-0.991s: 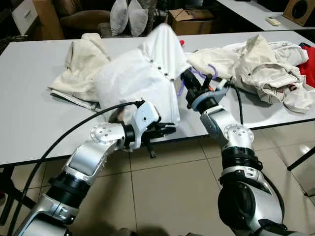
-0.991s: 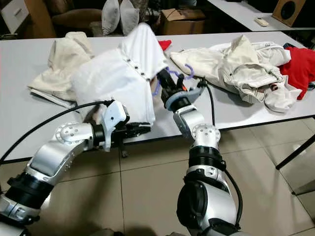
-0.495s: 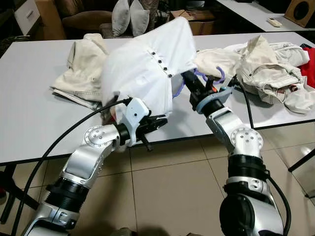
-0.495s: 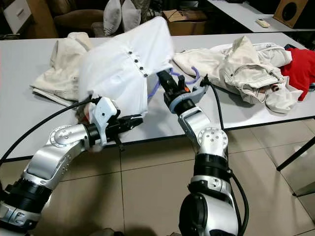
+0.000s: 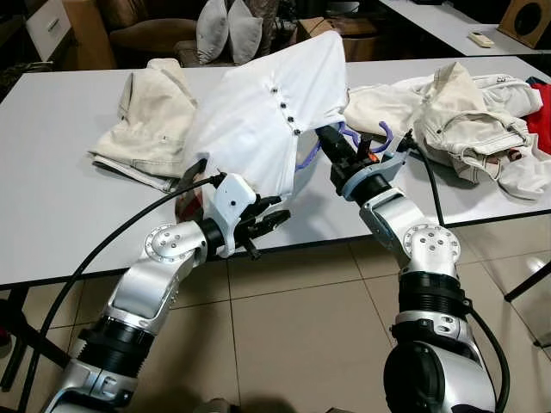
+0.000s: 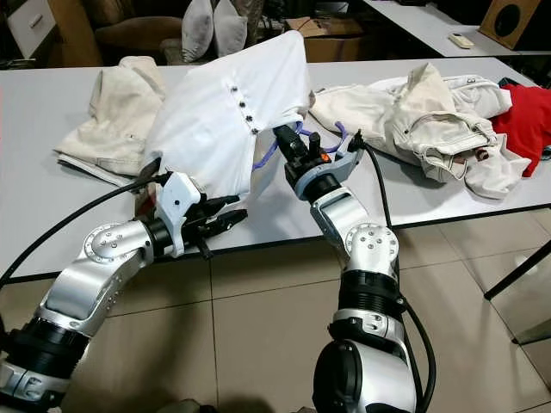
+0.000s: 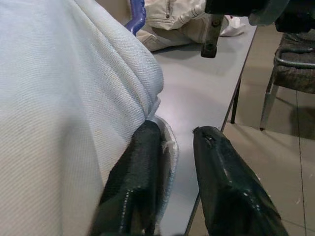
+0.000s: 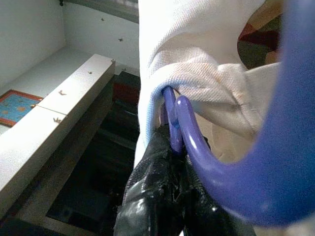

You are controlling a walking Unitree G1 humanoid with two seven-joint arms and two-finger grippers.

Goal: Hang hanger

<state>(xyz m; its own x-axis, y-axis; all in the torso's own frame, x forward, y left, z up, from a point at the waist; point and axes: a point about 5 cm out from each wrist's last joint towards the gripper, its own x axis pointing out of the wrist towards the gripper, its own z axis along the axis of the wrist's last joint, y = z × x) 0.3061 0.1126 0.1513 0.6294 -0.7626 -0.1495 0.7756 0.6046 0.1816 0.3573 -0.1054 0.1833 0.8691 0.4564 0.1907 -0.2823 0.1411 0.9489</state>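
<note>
Right wrist view shows the right hand closed on the purple hanger inside the white shirt, lifted above the bench. The left hand, open, holds nothing; the shirt may slip off.

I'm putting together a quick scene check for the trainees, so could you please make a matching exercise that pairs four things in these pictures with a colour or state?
Things
1. white shirt
2. hanger
3. beige jacket
4. red garment

Descriptions
A. purple, clamped in the right gripper
B. red, at the table's right end
C. lying crumpled on the table, on the robot's left
D. lifted off the table, draped over the hanger, its hem at the left gripper

Pairs: 1-D, 2-A, 3-C, 4-B
</note>
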